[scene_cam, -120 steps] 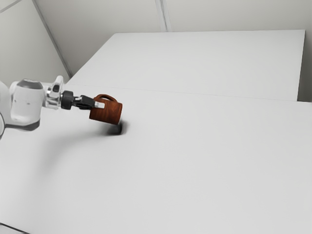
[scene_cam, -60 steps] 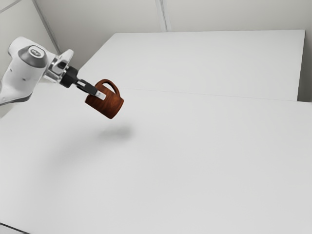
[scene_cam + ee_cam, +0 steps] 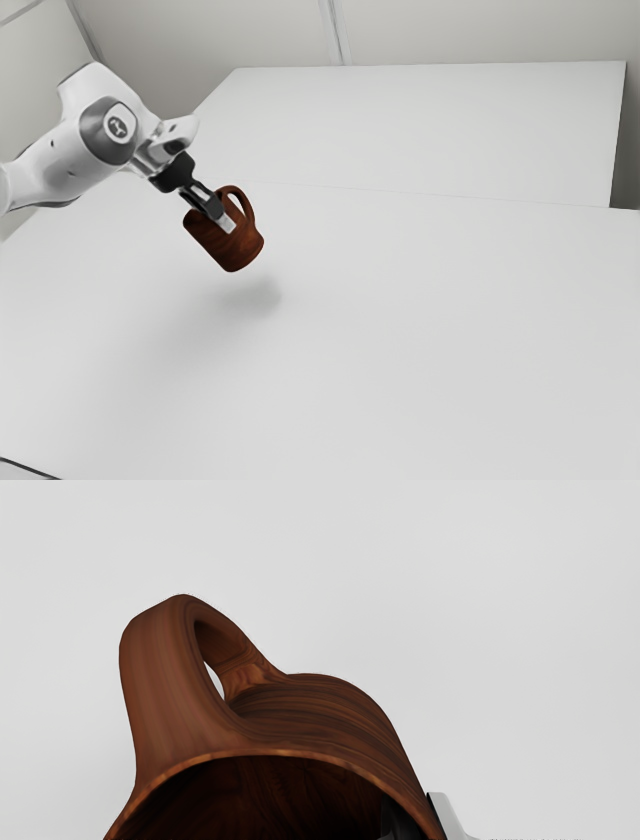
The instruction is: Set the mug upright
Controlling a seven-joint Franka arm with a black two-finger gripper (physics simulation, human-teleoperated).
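Arm [image 3: 75, 155], one: enters from the exterior view's left, its wrist bent. Gripper [image 3: 225, 220]: slants down toward the exterior view's right; jaws clamp the mug's wall, one finger inside, one outside. Mug [image 3: 213, 244], brown, wood-grained: hangs tilted above the table [image 3: 420, 340], mouth toward the hand, handle [image 3: 246, 208] uppermost.

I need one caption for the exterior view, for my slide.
Gripper holding a tilted brown mug above a white table.
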